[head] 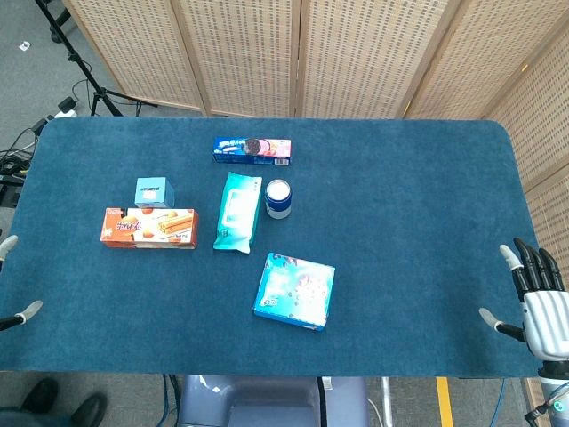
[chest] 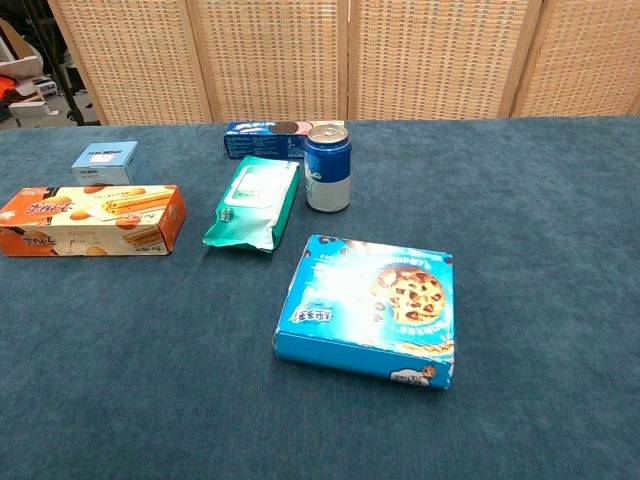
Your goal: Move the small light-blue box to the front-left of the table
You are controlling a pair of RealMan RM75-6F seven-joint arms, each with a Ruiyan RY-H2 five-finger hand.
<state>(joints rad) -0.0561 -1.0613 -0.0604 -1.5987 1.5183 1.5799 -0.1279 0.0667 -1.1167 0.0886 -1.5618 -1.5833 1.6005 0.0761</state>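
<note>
Small light-blue box (head: 153, 191) sits on the blue table (head: 409, 205), left half, just behind the orange biscuit box (head: 148, 228) and touching or nearly touching its far edge (chest view shows them very close, can't tell if there's contact). Box upright, nothing on it, nothing holding it.

Right hand (head: 533, 298) at the table's right near edge, fingers (head: 532, 262) spread and pointing away from the robot, thumb out to the side, nothing in it. Well apart from the small light-blue box, with over half the table width between them.

Left hand (head: 16, 280): only two fingertips (head: 30, 310) poke in at the left frame edge of the head view, apart from each other, nothing visibly between them; the rest is cut off, so can't tell whether it is spread or curled. These tips are near the table's left edge, nearer the robot than the orange biscuit box, not touching the task box.

Other items: green wipes pack (head: 238, 212) mid-table, blue-and-white can (head: 278, 197) upright just right of it, cookie sleeve (head: 252, 149) behind both, blue chocolate-chip cookie box (head: 295, 290) lying flat nearer the robot. Neither hand appears in the chest view. Woven screens (head: 293, 53) behind the table.
</note>
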